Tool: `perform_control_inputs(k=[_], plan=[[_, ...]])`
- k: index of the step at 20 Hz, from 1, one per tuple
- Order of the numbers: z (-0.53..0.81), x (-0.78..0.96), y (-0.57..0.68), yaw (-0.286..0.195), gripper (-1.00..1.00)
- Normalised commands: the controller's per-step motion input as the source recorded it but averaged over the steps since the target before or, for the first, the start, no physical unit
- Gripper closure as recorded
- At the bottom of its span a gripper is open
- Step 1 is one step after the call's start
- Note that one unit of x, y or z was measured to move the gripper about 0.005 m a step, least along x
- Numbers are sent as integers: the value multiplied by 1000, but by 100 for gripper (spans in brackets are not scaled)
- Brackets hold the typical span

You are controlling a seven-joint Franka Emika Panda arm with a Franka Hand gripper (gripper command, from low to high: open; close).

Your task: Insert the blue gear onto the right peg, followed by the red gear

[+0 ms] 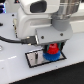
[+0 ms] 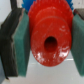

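The red gear (image 1: 51, 49) is held just above the blue gear (image 1: 52, 56), which lies flat on the black-edged grey plate (image 1: 35, 60). My gripper (image 1: 51, 46) reaches straight down onto the red gear. In the wrist view the red gear (image 2: 50, 42) fills the gap between my two teal pads (image 2: 20, 45), which press its toothed rim on both sides. Its dark centre hole faces the camera. Bits of the blue gear (image 2: 24, 4) show behind it. The right peg is hidden under the gears.
The white arm body (image 1: 30, 22) hangs over the exterior view's right half of the plate, with a black cable (image 1: 12, 39) running off toward the left. A white table (image 1: 70, 65) surrounds the plate. The twin pin is too blurred to make out.
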Motion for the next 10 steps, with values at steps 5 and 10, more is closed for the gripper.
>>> perform_control_inputs(k=[5,10], plan=[[-145,130,3,0,100],[190,25,57,0,-100]])
